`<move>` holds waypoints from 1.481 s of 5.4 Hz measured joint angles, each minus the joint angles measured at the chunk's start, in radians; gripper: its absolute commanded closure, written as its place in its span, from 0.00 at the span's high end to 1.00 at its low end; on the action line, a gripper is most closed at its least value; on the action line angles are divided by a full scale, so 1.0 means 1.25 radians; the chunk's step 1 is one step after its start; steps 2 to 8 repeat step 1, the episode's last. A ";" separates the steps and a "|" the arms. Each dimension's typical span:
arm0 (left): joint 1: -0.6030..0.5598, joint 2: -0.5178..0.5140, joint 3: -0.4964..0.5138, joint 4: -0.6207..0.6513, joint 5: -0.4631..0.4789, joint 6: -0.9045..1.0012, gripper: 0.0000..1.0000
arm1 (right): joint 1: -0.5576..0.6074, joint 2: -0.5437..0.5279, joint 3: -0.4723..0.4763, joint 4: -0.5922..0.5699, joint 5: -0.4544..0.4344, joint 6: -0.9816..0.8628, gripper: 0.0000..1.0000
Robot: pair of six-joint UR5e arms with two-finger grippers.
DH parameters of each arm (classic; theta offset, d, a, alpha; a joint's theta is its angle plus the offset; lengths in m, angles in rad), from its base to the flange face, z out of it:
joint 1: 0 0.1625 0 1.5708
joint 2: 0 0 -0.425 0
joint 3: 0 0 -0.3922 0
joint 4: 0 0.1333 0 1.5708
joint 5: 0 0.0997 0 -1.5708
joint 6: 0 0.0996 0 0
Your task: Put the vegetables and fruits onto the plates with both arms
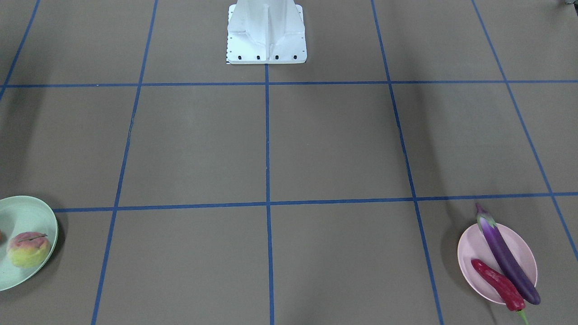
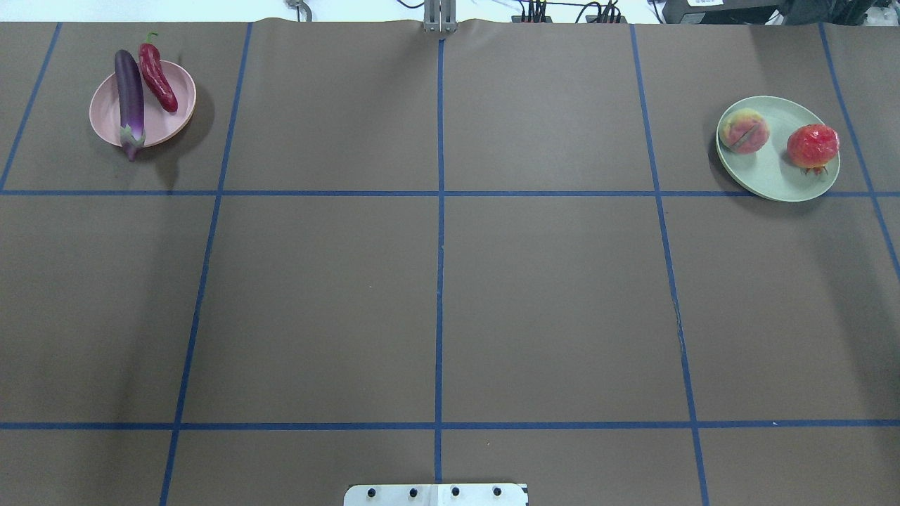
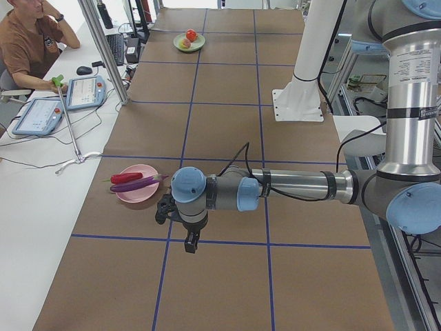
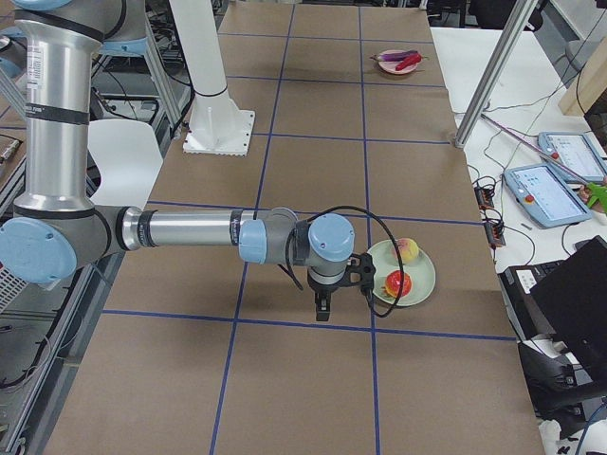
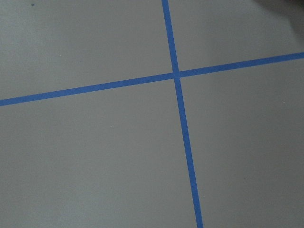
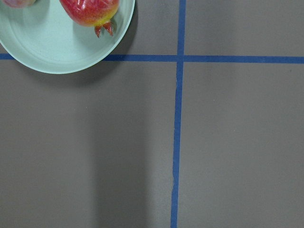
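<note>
We see a brown worktop (image 2: 548, 302) gridded with blue tape (image 2: 440, 281). Upper left of the overhead view: pink plate (image 2: 172, 123) bearing eggplant (image 2: 130, 95) and chili (image 2: 158, 79); upper right: green plate (image 2: 773, 172) bearing peach (image 2: 743, 131) and red fruit (image 2: 813, 146). Left pincer (image 3: 190, 240) and right pincer (image 4: 322, 308) hang above the worktop; we cannot tell their grip, open or closed. A person (image 3: 24, 48) sits beside tablets (image 3: 86, 92).

overhead and front views share the pink plate (image 2: 169, 124).

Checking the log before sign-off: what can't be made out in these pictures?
Red fruit: cut off by the front view's left edge.
Peach: cut by right wrist view's top edge.
Left pincer and right pincer: open or closed, we cannot tell.
</note>
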 measured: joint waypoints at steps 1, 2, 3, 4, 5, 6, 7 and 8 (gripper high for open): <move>0.000 -0.001 0.000 0.000 0.000 0.000 1.00 | 0.000 0.000 -0.001 0.000 0.000 0.001 1.00; 0.000 -0.001 0.000 0.000 0.000 0.000 1.00 | 0.000 0.000 -0.001 0.000 0.000 0.001 1.00; 0.000 -0.001 0.000 0.000 0.000 0.000 1.00 | 0.000 0.000 -0.001 0.000 0.000 0.001 1.00; 0.000 -0.001 0.000 0.000 0.000 0.000 1.00 | 0.000 0.000 -0.001 0.000 0.000 0.001 1.00; 0.000 -0.001 0.000 0.000 0.000 0.000 1.00 | 0.000 0.000 -0.001 0.000 0.000 0.001 1.00; 0.000 -0.001 0.000 0.000 0.000 0.000 1.00 | 0.000 0.000 -0.001 0.000 0.000 0.001 1.00; 0.000 -0.001 0.000 0.000 0.000 0.000 1.00 | 0.000 0.000 -0.001 0.000 0.000 0.001 1.00; 0.000 -0.001 0.000 0.000 0.000 0.000 1.00 | 0.000 0.000 -0.001 0.000 0.000 0.001 1.00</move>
